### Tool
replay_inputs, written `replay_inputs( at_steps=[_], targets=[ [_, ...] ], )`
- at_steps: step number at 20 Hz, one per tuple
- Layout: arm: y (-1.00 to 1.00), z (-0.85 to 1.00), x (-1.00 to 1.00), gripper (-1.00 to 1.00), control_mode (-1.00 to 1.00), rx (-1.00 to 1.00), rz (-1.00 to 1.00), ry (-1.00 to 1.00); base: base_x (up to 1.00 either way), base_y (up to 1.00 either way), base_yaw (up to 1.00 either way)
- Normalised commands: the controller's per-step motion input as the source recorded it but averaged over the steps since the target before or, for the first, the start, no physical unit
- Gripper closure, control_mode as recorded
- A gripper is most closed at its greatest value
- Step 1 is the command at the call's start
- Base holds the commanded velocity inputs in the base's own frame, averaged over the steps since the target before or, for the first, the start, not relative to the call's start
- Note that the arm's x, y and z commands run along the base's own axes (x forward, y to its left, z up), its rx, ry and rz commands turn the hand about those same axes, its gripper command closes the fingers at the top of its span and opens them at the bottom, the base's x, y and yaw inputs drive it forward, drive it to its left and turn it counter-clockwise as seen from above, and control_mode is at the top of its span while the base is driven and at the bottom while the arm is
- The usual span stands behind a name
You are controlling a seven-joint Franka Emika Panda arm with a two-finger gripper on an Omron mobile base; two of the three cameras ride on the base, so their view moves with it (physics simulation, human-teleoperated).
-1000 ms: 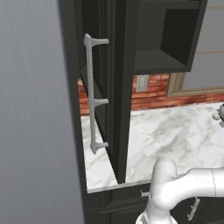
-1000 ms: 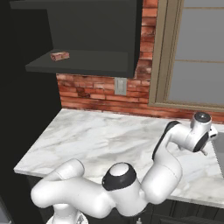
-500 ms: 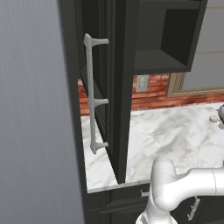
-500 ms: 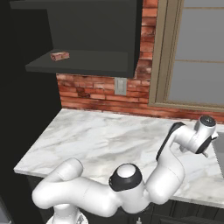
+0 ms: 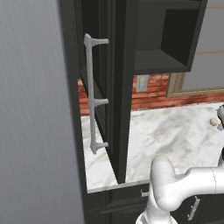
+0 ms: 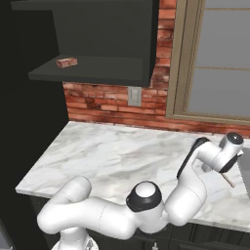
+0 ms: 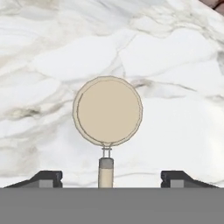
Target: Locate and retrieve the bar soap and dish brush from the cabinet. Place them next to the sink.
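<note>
Gripper (image 7: 106, 177) had just spread, fingers clear of the dish brush (image 7: 107, 111) at 12 o'clock on the counter (image 7: 175, 78). Brush judged delivered; bar soap (image 6: 66, 62) remained in the cabinet (image 6: 105, 41).

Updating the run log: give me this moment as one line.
gripper: open, over marble counter | dish brush: lying on counter between the finger tips, released | bar soap: on cabinet shelf

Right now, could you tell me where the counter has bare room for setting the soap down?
The marble counter is bare from the brick wall to its front edge, left of the arm. By the open gripper it is crowded: the dish brush lies there. The bar soap sits on the cabinet shelf.
</note>
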Motion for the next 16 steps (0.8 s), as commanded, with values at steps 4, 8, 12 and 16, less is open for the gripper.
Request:
replay_inputs(
  at_steps=[4,8,12,16],
  targets=[
    [-0.01,-0.03,0.05,-1.00,-1.00,0.00,0.03,0.02,0.00,0.00,0.00],
    [0.18,0.42,0.00,-1.00,-1.00,-0.06,0.03,0.07,0.00,0.00,0.00],
    [0.28,0.57,-0.26,-1.00,-1.00,-0.06,-0.03,0.06,0.00,0.00,0.00],
    [0.49,0.04,-0.77,-1.00,-1.00,-0.10,-0.02,0.00,0.00,0.00,0.00]
  ],
)
